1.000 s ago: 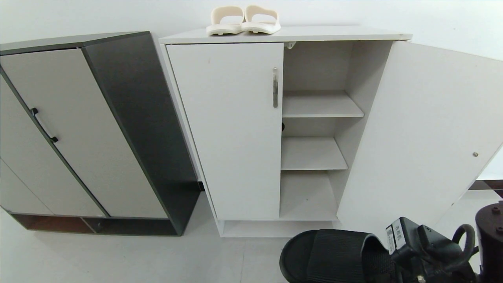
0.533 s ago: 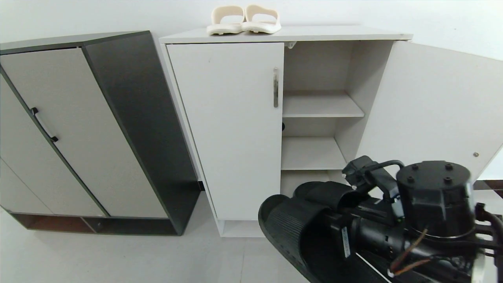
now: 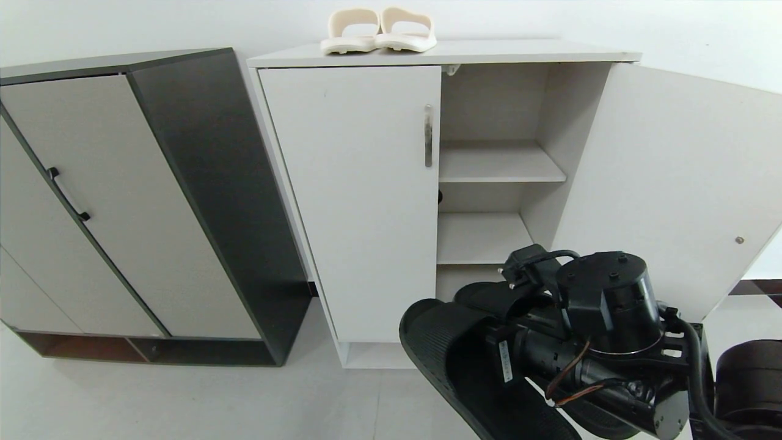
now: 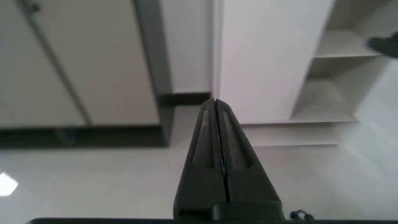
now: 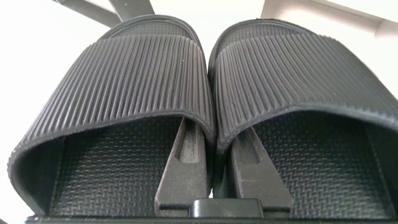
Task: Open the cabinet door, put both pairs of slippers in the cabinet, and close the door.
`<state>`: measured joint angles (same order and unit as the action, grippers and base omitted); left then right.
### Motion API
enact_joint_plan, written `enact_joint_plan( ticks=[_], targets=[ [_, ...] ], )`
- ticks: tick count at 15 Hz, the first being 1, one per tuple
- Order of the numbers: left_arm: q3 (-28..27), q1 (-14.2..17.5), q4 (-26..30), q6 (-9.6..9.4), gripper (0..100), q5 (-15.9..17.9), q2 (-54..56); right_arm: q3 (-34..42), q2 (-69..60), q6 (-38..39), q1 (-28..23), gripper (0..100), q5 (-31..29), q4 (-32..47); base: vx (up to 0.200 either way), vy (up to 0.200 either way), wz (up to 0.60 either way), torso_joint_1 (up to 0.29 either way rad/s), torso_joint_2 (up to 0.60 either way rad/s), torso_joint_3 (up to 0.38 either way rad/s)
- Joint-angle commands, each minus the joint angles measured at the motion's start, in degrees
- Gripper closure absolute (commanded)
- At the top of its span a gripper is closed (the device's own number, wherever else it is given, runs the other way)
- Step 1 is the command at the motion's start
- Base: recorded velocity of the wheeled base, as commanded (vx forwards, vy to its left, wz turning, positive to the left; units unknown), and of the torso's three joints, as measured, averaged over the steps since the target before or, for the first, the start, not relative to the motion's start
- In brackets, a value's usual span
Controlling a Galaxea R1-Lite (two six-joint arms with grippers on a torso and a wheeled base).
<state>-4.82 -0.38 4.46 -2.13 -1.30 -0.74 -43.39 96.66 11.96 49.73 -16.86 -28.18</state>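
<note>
Head view: white cabinet [image 3: 519, 52], right door [image 3: 666, 183] swung open, left door [image 3: 354, 201] closed; cream slippers [image 3: 379, 30] on top, above left door; black slippers [image 3: 452, 342] held low before open compartment.
Left wrist view: left gripper [image 4: 215, 106] pressed fully together, empty, above floor [image 4: 93, 180].
Right wrist view: right gripper [image 5: 214, 146] clamped on black slippers' adjoining inner sides, one finger inside each.
</note>
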Motion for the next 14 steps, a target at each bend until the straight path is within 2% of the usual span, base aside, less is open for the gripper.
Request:
enact_joint_plan(
  ticks=[1,2,3,4,5,6,7,8,10,14],
  targets=[
    [2.4,0.1,-1.8,-0.42,100,2.4,0.7,-0.1,0.2,0.0,0.0,100,0.0,-0.1,0.0,0.0,0.0,0.0,0.0,0.0],
    [2.8,0.1,-2.5,-0.15,100,2.6,0.7,-0.2,0.3,0.0,-0.2,100,0.0,-0.1,0.0,0.0,0.0,0.0,0.0,0.0],
    [3.6,0.1,-4.1,0.99,100,2.6,0.7,-0.4,0.4,0.0,-0.2,100,0.0,-0.1,0.0,0.0,0.0,0.0,0.0,0.0],
    [4.6,0.1,-4.7,-0.5,100,1.7,0.7,-1.0,0.7,0.1,-0.4,100,0.0,-0.5,0.0,0.0,0.0,0.0,0.0,0.0],
    [4.8,0.1,-4.4,-2.96,100,1.5,0.7,-0.8,1.0,0.3,-0.5,100,0.0,-1.2,0.0,0.0,0.0,0.0,0.0,0.0],
    [4.8,0.1,-4.4,-1.29,100,3.7,0.7,-0.7,1.1,0.3,-0.5,100,0.0,-1.5,0.0,0.0,0.0,0.0,0.0,0.0],
    [4.8,0.1,-4.4,-0.59,100,4.6,0.7,-0.7,1.1,0.3,-0.7,100,0.0,-1.5,0.0,0.0,0.0,0.0,0.0,0.0],
    [4.8,0.1,-4.4,-0.68,100,4.6,0.7,-0.7,1.0,0.3,-0.7,100,-0.1,-1.5,0.0,0.0,0.0,0.0,0.0,0.0],
    [4.8,0.1,-4.4,1.78,100,4.0,0.7,-1.2,1.0,0.3,-0.9,100,-1.0,-1.5,0.0,0.0,0.0,0.0,0.0,0.0],
    [4.8,0.1,-4.5,2.31,100,3.5,0.7,-1.9,2.4,1.4,-0.9,100,-1.6,-2.4,0.0,0.0,0.0,0.0,0.0,0.0]
  ],
)
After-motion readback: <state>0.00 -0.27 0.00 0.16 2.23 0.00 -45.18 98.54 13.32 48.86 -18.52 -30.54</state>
